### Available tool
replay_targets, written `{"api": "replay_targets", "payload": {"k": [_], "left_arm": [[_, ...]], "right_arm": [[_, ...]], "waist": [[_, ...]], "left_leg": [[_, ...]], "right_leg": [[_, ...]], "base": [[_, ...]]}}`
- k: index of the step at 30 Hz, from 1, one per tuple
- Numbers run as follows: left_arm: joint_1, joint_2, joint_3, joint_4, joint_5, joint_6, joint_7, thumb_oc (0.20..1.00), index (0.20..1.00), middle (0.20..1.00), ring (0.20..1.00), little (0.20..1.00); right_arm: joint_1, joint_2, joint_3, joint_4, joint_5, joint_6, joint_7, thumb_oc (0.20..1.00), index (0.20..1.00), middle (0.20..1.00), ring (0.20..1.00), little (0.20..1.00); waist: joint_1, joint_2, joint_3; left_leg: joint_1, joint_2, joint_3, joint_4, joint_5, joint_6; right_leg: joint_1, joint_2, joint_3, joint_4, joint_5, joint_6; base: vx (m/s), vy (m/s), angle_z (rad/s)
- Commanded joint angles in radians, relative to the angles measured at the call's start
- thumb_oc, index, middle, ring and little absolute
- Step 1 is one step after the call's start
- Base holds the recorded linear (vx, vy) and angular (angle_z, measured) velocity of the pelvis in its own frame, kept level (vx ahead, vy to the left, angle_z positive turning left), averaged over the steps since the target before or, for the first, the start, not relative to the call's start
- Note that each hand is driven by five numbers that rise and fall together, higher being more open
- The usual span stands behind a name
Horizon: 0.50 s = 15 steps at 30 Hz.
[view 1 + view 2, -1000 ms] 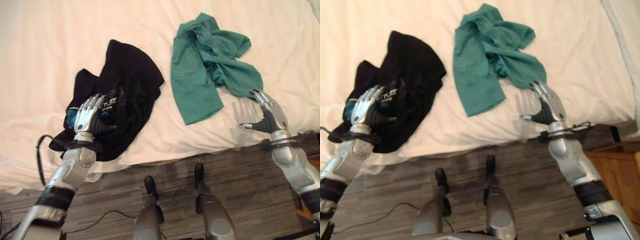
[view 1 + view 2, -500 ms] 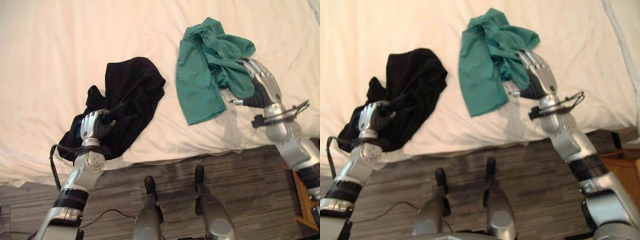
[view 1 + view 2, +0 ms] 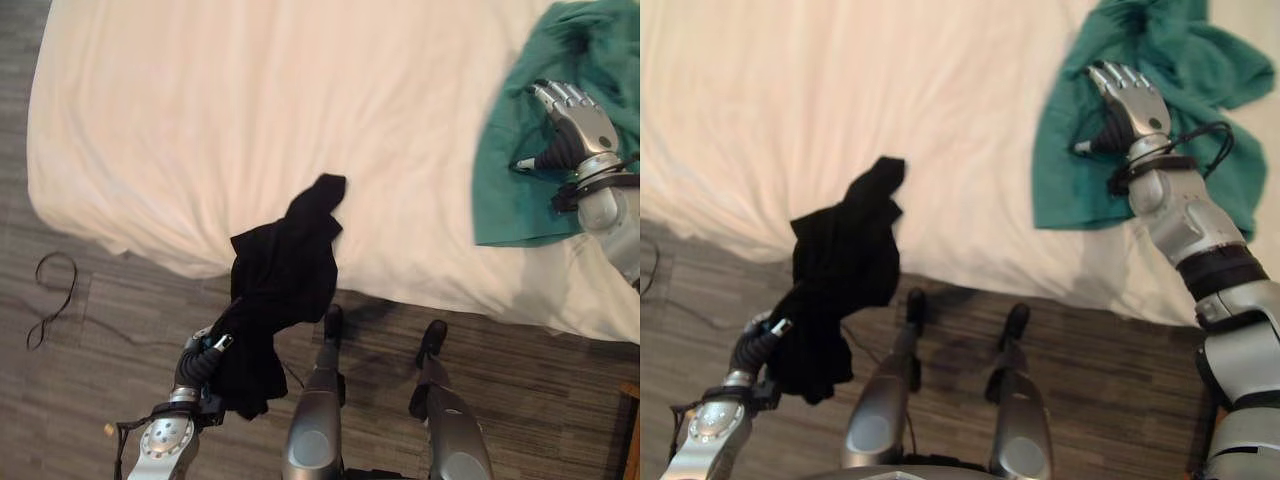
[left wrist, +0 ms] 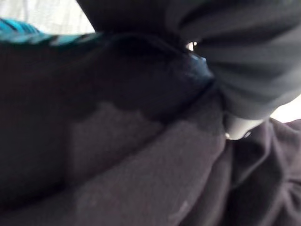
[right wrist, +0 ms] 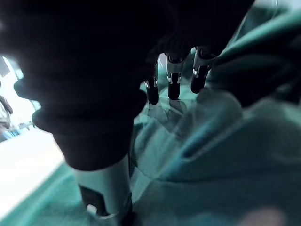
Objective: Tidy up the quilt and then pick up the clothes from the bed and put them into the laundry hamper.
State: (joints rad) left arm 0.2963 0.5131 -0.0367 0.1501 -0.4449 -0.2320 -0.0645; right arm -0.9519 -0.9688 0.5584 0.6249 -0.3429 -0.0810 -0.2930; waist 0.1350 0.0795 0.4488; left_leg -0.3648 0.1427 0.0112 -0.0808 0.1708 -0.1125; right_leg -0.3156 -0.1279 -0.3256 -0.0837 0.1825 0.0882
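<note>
Black garment bunched in left hand, fingers clenched round its lower end, hanging off the near edge of the bed over the floor, upper part still lying on the quilt. Green garment spread at bed's right side directly under right hand. Fingers there extended and relaxed, resting flat on the cloth, nothing grasped; nearer arm for that piece.

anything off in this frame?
Mostly fine. The black garment hangs from the left hand over the floor, one end trailing on the bed edge. The right hand rests open on the crumpled green garment.
</note>
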Motion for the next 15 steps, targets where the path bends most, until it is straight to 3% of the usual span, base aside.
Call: {"api": "replay_targets", "payload": {"k": [1,2,3,6,7,10,15], "left_arm": [[0.011,0.051,-0.02,-0.069,-0.072,-0.046,-0.054,0.2,0.2,0.2,0.2,0.2],[0.019,0.054,-0.019,-0.072,-0.074,-0.04,-0.062,0.2,0.2,0.2,0.2,0.2],[0.033,0.058,-0.018,-0.069,-0.07,-0.036,-0.069,0.2,0.2,0.2,0.2,0.2],[0.06,0.071,-0.022,-0.078,-0.064,-0.026,-0.094,0.2,0.2,0.2,0.2,0.2],[0.053,0.072,-0.032,-0.079,-0.056,-0.023,-0.098,0.2,0.2,0.2,0.2,0.2],[0.029,0.075,-0.058,-0.074,-0.05,-0.021,-0.102,0.2,0.2,0.2,0.2,0.2],[-0.084,0.025,-0.094,-0.038,-0.042,0.006,-0.106,0.2,0.2,0.2,0.2,0.2]], "right_arm": [[-0.1,-0.007,0.074,0.166,0.103,0.029,0.02,1.0,1.0,1.0,1.0,1.0],[-0.094,0.0,0.072,0.195,0.121,0.033,0.033,0.313,0.313,0.313,0.313,0.313],[-0.089,0.006,0.079,0.217,0.136,0.033,0.051,0.2,0.2,0.2,0.2,0.2],[-0.052,0.015,0.113,0.213,0.14,0.023,0.111,0.2,0.2,0.2,0.2,0.2],[-0.019,0.024,0.105,0.205,0.146,0.017,0.119,0.2,0.2,0.2,0.2,0.2],[0.075,0.05,0.067,0.183,0.155,0.007,0.129,0.2,0.2,0.2,0.2,0.2],[0.485,0.19,-0.185,0.042,0.236,-0.027,0.158,0.2,0.2,0.2,0.2,0.2]], "waist": [[-0.011,-0.016,-0.044],[-0.01,-0.014,-0.046],[-0.006,-0.011,-0.057],[-0.01,-0.013,-0.078],[-0.018,-0.019,-0.083],[-0.027,-0.03,-0.101],[-0.085,-0.086,-0.167]], "left_leg": [[-0.033,0.087,0.074,-0.006,-0.047,-0.108],[-0.036,0.089,0.073,-0.006,-0.045,-0.109],[-0.026,0.096,0.071,-0.006,-0.066,-0.117],[-0.002,0.105,0.073,-0.006,-0.07,-0.116],[-0.002,0.1,0.077,-0.006,-0.052,-0.106],[0.033,0.098,0.079,-0.006,-0.065,-0.099],[0.156,0.083,0.095,-0.006,-0.12,-0.077]], "right_leg": [[-0.068,-0.093,0.0,0.008,-0.096,0.089],[-0.07,-0.09,0.001,0.006,-0.097,0.088],[-0.058,-0.082,0.008,0.002,-0.12,0.095],[-0.035,-0.074,0.011,-0.002,-0.132,0.091],[-0.031,-0.077,0.005,-0.004,-0.115,0.083],[0.003,-0.078,0.009,-0.004,-0.119,0.081],[0.113,-0.077,0.013,-0.004,-0.138,0.088]], "base": [[-0.05,-0.008,0.07],[0.05,-0.025,0.05],[0.08,-0.027,0.01],[0.01,-0.009,-0.03],[-0.04,0.016,-0.02],[0.02,0.018,0.04],[0.09,0.009,0.03]]}}
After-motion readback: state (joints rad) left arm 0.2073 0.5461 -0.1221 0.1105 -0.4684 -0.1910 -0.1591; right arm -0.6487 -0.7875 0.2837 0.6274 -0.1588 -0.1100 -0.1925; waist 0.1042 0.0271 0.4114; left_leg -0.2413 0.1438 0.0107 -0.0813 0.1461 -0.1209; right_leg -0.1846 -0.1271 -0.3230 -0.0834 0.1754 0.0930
